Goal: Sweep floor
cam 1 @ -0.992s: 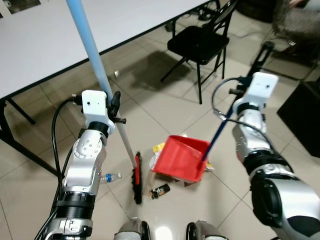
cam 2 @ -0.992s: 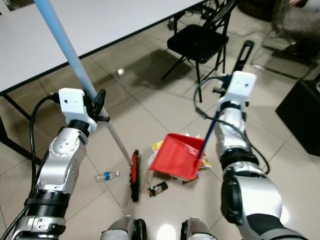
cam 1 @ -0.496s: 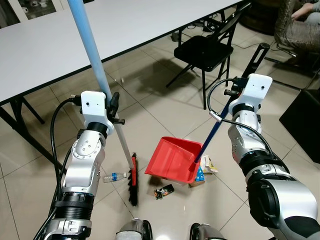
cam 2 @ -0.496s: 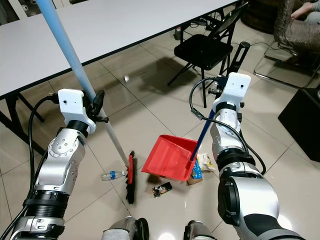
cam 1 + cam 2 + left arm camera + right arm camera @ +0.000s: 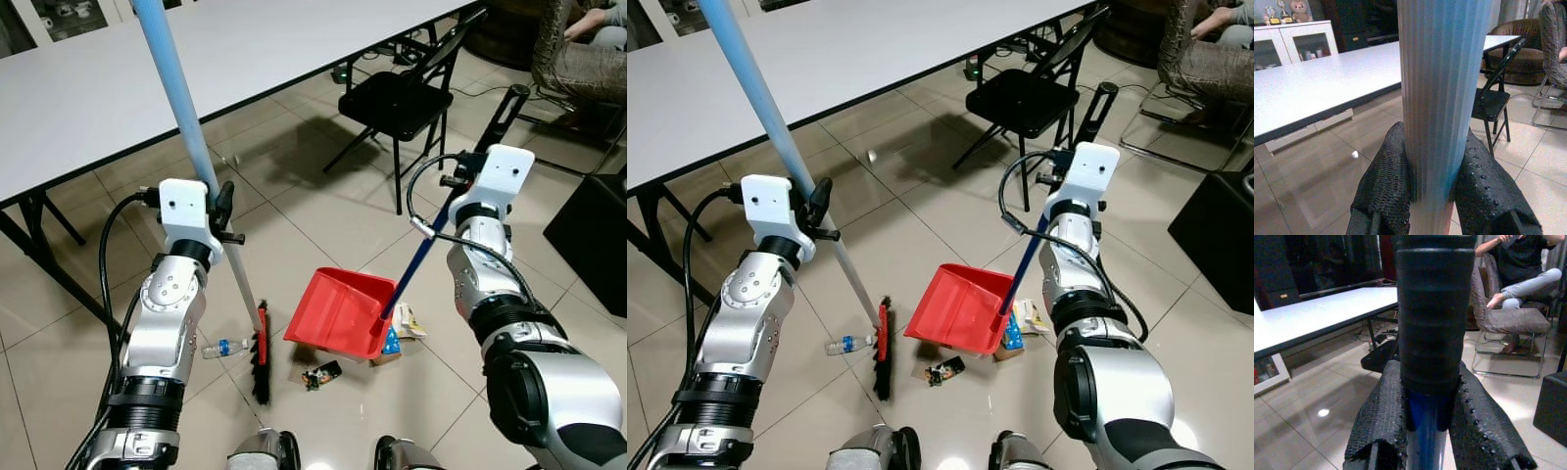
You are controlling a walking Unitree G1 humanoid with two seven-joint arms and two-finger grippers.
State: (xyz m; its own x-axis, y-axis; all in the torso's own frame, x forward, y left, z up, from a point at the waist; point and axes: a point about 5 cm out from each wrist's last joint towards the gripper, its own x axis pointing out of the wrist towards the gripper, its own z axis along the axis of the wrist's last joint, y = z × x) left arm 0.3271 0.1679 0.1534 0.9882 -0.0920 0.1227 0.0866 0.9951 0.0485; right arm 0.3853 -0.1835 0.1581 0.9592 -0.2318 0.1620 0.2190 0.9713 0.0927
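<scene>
My left gripper [image 5: 223, 210] is shut on the broom's pole [image 5: 1442, 98], light blue above and white lower down. The pole slants down to the black and red broom head [image 5: 262, 354] on the tiled floor. My right gripper [image 5: 1425, 431] is shut on the black grip of the dustpan's blue handle [image 5: 421, 257]. The red dustpan [image 5: 338, 311] hangs tilted just right of the broom head. Litter lies around it: a plastic bottle [image 5: 221, 347] left of the broom, a dark wrapper [image 5: 315, 375] in front, and yellow and blue packets [image 5: 400, 328] at the pan's right edge.
A long white table [image 5: 147, 78] runs across the back left, with its black legs [image 5: 44, 220] close to my left arm. A black folding chair [image 5: 397, 98] stands behind the dustpan. A person sits at the far right [image 5: 578, 49], and a black box [image 5: 588, 245] is on my right.
The view has tilted up a little. The dustpan has shifted slightly left, uncovering the packets at its right edge. Both grippers keep their hold, and the broom head has barely moved.
</scene>
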